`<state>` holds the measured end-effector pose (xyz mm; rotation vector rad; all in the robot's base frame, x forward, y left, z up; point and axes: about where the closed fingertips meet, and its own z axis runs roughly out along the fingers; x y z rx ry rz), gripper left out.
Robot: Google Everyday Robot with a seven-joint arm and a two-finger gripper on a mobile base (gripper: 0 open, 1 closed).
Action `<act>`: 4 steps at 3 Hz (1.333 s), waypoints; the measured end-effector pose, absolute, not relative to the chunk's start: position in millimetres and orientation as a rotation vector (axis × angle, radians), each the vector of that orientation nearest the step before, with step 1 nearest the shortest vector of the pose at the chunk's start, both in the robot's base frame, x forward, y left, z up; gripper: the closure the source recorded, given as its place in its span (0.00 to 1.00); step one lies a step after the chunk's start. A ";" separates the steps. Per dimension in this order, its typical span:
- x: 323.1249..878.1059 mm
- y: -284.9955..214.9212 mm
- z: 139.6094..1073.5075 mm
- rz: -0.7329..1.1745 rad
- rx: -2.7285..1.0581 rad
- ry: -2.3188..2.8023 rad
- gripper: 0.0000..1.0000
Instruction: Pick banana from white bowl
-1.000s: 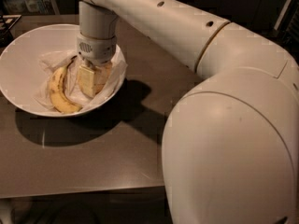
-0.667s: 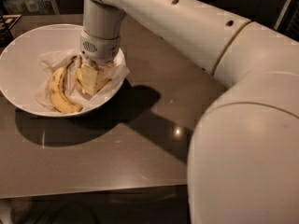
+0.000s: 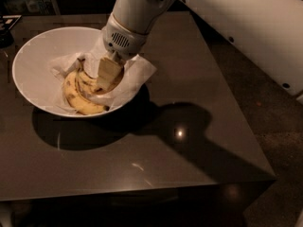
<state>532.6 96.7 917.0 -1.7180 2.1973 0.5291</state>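
1. Found gripper (image 3: pixel 107 79) in upper left-centre of frame, inside bowl (image 3: pixel 40 48) and against right end of banana (image 3: pixel 78 97); probably set there to take fruit at end away from its stem.
2. Could not tell how far open, nor whether anything was gripped: saw only one pale block against peel.
3. Angled in steeply from top centre on arm (image 3: pixel 142 6), likely so as to clear rim.
4. Located banana in right half of bowl, on crumpled paper (image 3: pixel 139 72), curving from gripper leftward and up to its stem; judged not yet lifted.
5. Looked yellow with brown speckles and dark bruising, so ripe and probably soft; called for gentle squeeze.
6. Seemed like more than one curved piece side by side, though could not tell for sure.
7. Noted bowl at upper left of table (image 3: pixel 165 169), with paper spilling over right rim toward centre of frame.
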 end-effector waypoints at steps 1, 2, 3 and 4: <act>524.5 89.0 932.3 0.583 -1.739 2.106 1.00; 518.8 87.5 942.6 0.608 -1.769 2.039 1.00; 506.7 83.8 954.0 0.644 -1.824 1.944 1.00; 484.4 70.8 967.1 0.705 -1.897 1.799 1.00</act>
